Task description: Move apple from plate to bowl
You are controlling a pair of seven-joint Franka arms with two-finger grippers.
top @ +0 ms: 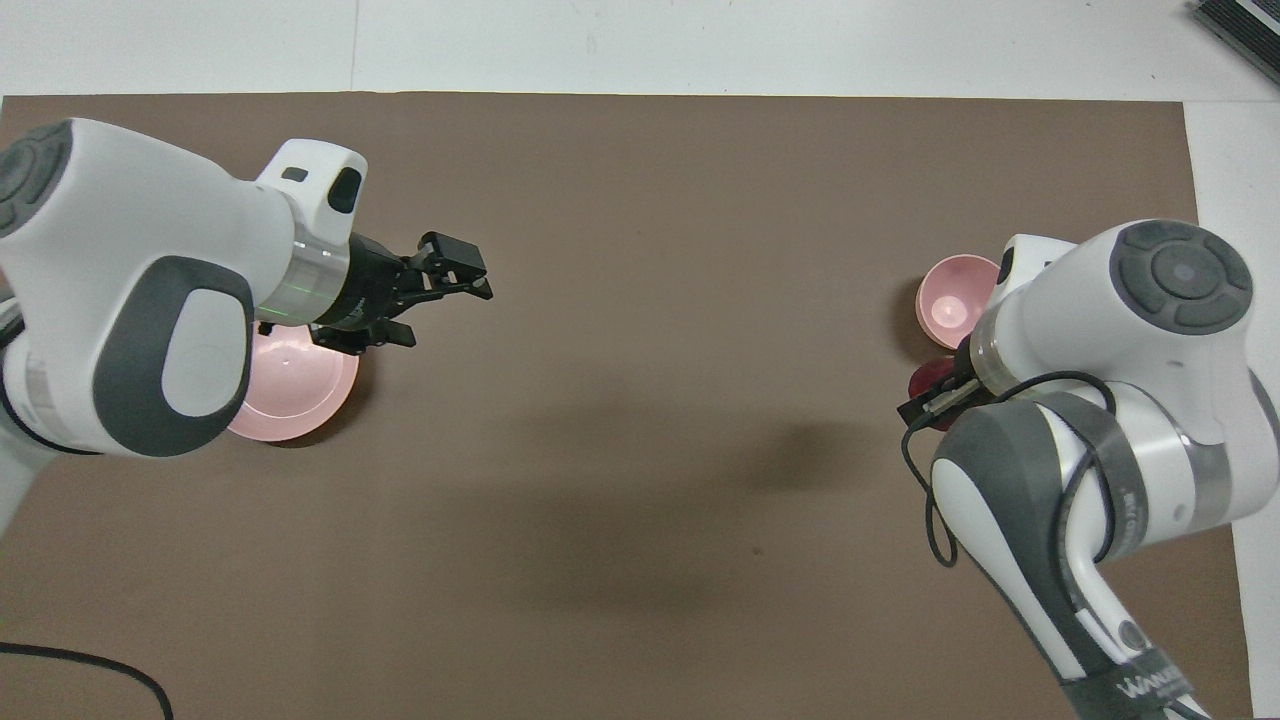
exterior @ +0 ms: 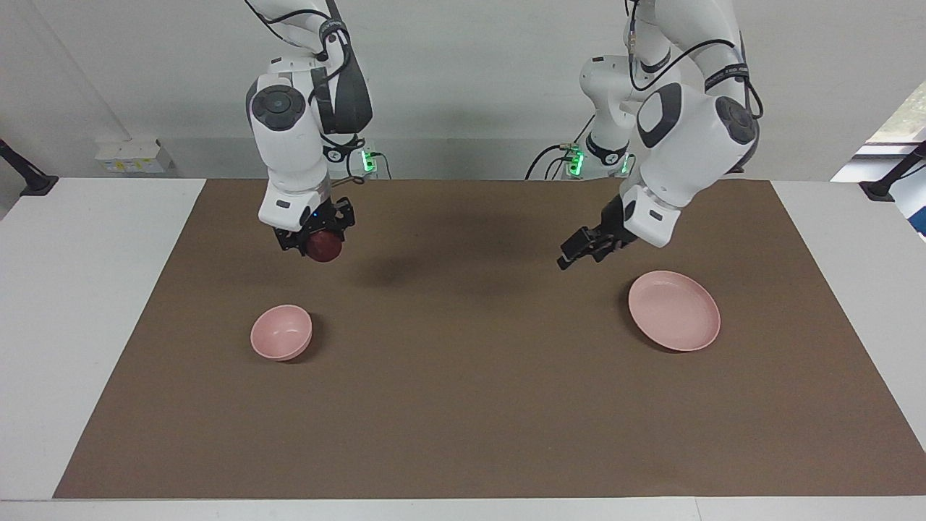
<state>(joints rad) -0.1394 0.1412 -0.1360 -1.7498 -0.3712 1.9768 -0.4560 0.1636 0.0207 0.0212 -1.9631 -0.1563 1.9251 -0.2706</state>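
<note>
The apple (exterior: 324,246) hangs in the right claw (exterior: 315,244), gripped between its fingers, above the mat (exterior: 463,405) on the bench (exterior: 94,289), nearer the robots than the bowl (exterior: 281,332). The plate (exterior: 674,310) lies bare toward the left arm's end. Above the mat beside the plate, the left claw (exterior: 576,252) hovers with its fingers parted, holding nothing.

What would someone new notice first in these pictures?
First, the dark red apple gripped in the right gripper, raised above the brown mat at the right arm's end of the table. The small pink bowl sits empty on the mat there. At the left arm's end, the pink plate lies bare, the open left gripper hovering beside it.
</note>
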